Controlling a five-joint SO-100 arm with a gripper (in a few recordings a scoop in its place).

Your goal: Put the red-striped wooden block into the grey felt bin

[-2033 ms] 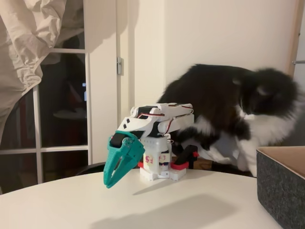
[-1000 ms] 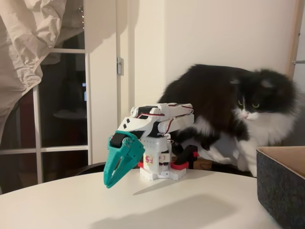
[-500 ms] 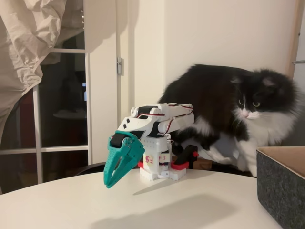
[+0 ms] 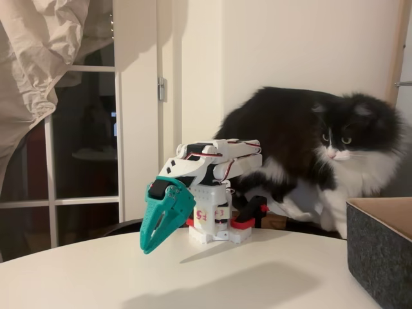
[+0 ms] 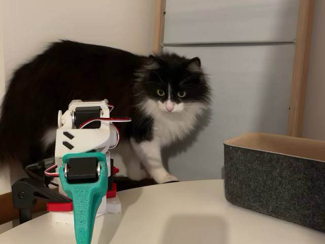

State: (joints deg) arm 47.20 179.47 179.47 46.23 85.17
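I see the large dark grey felt bin (image 5: 271,185) on the round white table (image 4: 193,277), its bottom hidden. My teal gripper (image 4: 149,246) hangs closed, empty. A black-and-white cat (image 5: 152,101) stands behind.

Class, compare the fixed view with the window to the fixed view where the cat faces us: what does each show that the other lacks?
In a fixed view: dark window panes, hanging cloth, the claw side-on. In a fixed view: a wooden upright, the cat face-on, the claw end-on. In both fixed views: cat, teal claw, grey felt bin, white table.
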